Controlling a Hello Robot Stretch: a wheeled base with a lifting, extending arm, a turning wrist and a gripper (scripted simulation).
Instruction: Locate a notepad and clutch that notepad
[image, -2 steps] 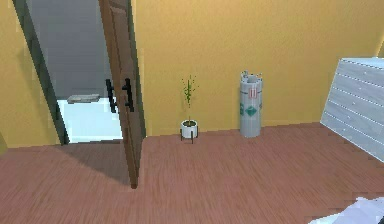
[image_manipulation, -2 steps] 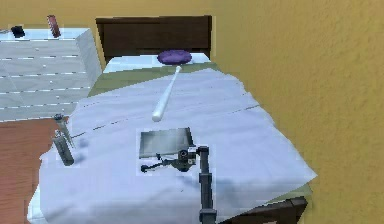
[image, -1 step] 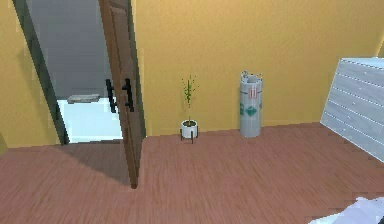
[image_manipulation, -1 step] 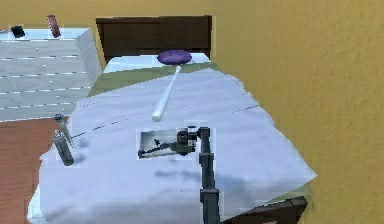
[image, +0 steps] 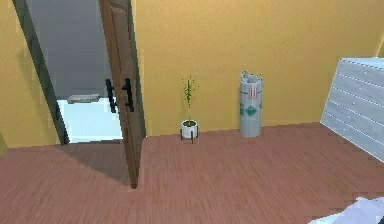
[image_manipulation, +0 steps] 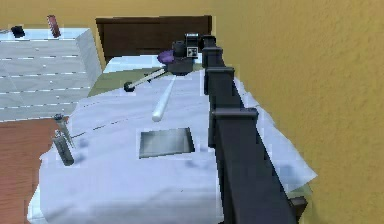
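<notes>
In the arm side view a flat grey rectangular pad (image_manipulation: 165, 143) lies on a bed's white sheet (image_manipulation: 110, 180), left of the arm. The dark arm bar (image_manipulation: 235, 140) rises from the bottom edge over the bed toward the headboard. At its far end, by the two white marked squares, sits the gripper (image_manipulation: 160, 77), its dark body and thin fingers pointing left above the bedding near the pillows. A long white stick-like shape (image_manipulation: 166, 95) lies just below it. I cannot tell whether the gripper holds anything.
A grey upright cylinder (image_manipulation: 63, 140) stands on the bed's left side. A white dresser (image_manipulation: 40, 75) flanks the dark headboard (image_manipulation: 150, 30). The forward view has an open brown door (image: 122, 90), a potted plant (image: 189, 108), a tall patterned cylinder (image: 250, 103), the dresser (image: 360, 100) and wood floor.
</notes>
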